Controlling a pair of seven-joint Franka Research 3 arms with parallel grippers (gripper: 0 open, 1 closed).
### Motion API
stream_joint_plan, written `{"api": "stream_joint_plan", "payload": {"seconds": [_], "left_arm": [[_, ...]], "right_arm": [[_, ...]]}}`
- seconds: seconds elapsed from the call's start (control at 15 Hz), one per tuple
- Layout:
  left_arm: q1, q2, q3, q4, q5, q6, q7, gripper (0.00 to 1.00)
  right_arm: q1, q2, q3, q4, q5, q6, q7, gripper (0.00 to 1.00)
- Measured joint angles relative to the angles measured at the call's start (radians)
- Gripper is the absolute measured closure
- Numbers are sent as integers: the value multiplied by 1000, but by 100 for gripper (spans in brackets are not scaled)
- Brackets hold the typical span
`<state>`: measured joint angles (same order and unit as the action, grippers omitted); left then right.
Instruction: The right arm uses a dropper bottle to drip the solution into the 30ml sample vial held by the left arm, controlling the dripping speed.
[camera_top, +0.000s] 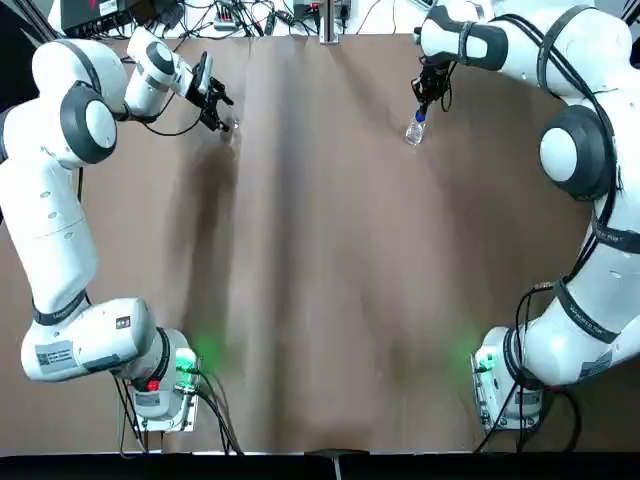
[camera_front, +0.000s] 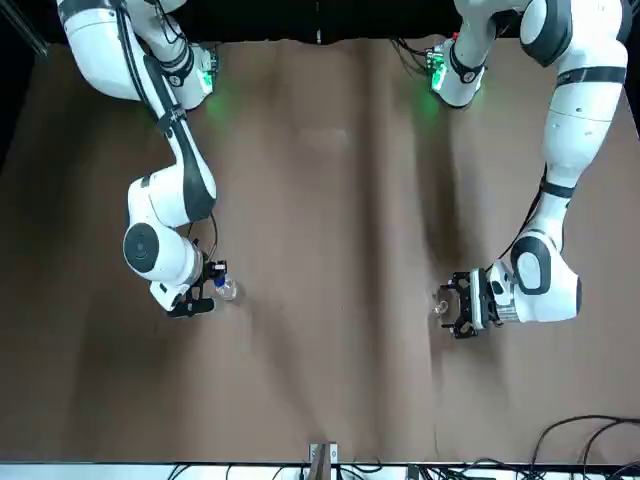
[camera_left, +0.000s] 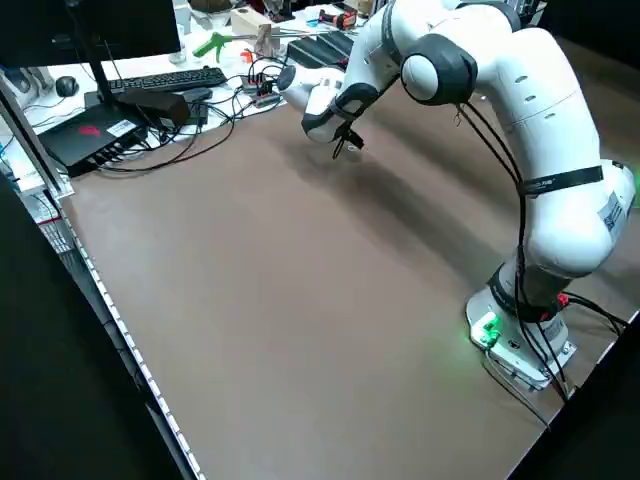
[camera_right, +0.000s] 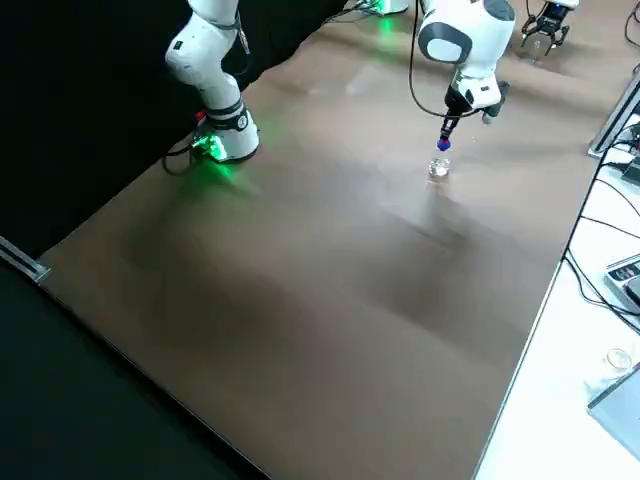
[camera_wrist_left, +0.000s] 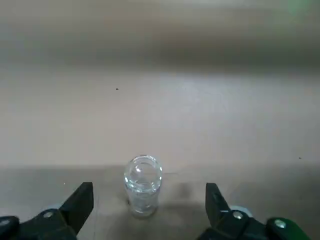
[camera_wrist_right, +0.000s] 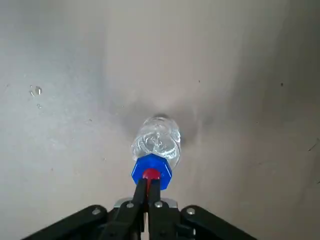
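Two robot arms reach over a brown-covered table (camera_top: 320, 260). The right gripper (camera_wrist_right: 148, 182) is pinched nearly closed on the red-tipped dropper (camera_wrist_right: 151, 174) of the blue-collared bottle (camera_wrist_right: 158, 141). The left gripper (camera_wrist_left: 150, 200) is spread wide, holding nothing; the clear glass vial (camera_wrist_left: 143, 185) (tiny, upright) stands between its fingers, touching neither. I cannot make out any solution.

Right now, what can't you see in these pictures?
- Liquid in the vial: left wrist view, clear glass hides any.
- The dropper's lower end: right wrist view, hidden by the blue collar and bottle.
- The vial again: left side view, hidden behind the arm.
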<state>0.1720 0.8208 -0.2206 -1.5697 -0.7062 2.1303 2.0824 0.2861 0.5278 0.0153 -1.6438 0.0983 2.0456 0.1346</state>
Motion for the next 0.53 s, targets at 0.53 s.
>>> {"api": "stream_joint_plan", "payload": {"seconds": [0.53], "left_arm": [[-1, 5, 0, 0, -1, 1, 3, 17]], "right_arm": [[0, 0, 0, 3, 0, 1, 1, 83]]}}
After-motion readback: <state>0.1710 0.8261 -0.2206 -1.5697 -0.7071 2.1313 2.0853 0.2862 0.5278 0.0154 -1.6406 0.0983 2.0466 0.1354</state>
